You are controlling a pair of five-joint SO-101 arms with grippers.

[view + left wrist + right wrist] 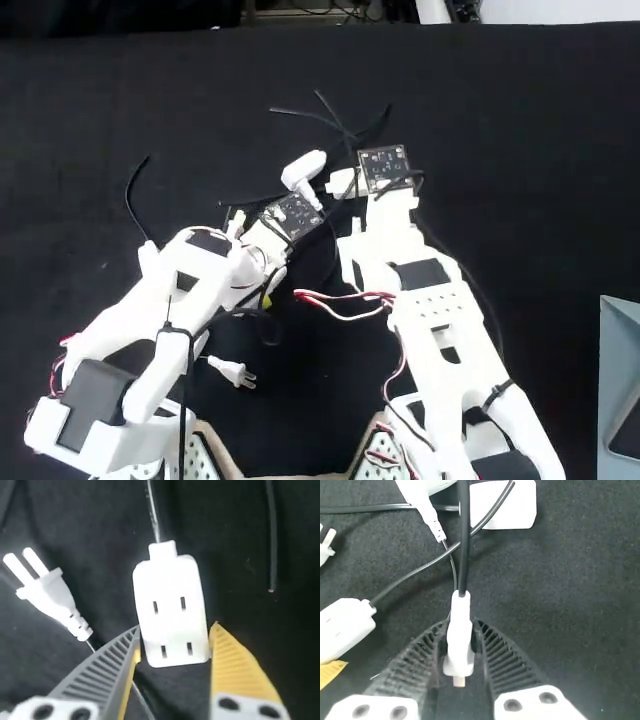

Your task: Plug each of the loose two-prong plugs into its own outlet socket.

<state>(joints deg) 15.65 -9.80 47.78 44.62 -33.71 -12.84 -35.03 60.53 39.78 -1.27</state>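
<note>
My left gripper is part open around the near end of a white outlet block. Its grey and yellow fingers are at the block's sides, and two pairs of slots face up. Beside the block lies a loose white two-prong plug. My right gripper is shut on another white plug, whose black cable runs away from the wrist. In the high view the outlet block lies largely hidden under the left wrist. A third plug lies near the front edge.
Black cables cross the black cloth beyond the arms. A second white block and a thin-corded plug lie past the right gripper. A grey-blue bin stands at the right edge.
</note>
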